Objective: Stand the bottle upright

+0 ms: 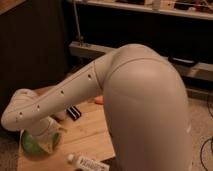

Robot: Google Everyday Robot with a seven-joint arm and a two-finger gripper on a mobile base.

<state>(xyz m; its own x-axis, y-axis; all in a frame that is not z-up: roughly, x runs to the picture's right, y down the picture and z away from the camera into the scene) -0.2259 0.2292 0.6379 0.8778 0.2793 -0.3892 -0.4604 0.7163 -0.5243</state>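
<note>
The bottle (pixel 88 163) lies on its side at the front edge of the wooden table (pixel 90 134), white cap pointing left, white label up. My arm reaches from the right across the table to the left. The gripper (pixel 51 140) hangs below the wrist at the left, over the right rim of the green bowl (pixel 31 144), up and to the left of the bottle and apart from it.
A small black-and-white striped block (pixel 74 113) lies behind the arm near the table's middle. An orange object (pixel 98 99) peeks out at the far side. A dark shelf unit (pixel 95 50) stands behind the table. The arm's big elbow hides the table's right half.
</note>
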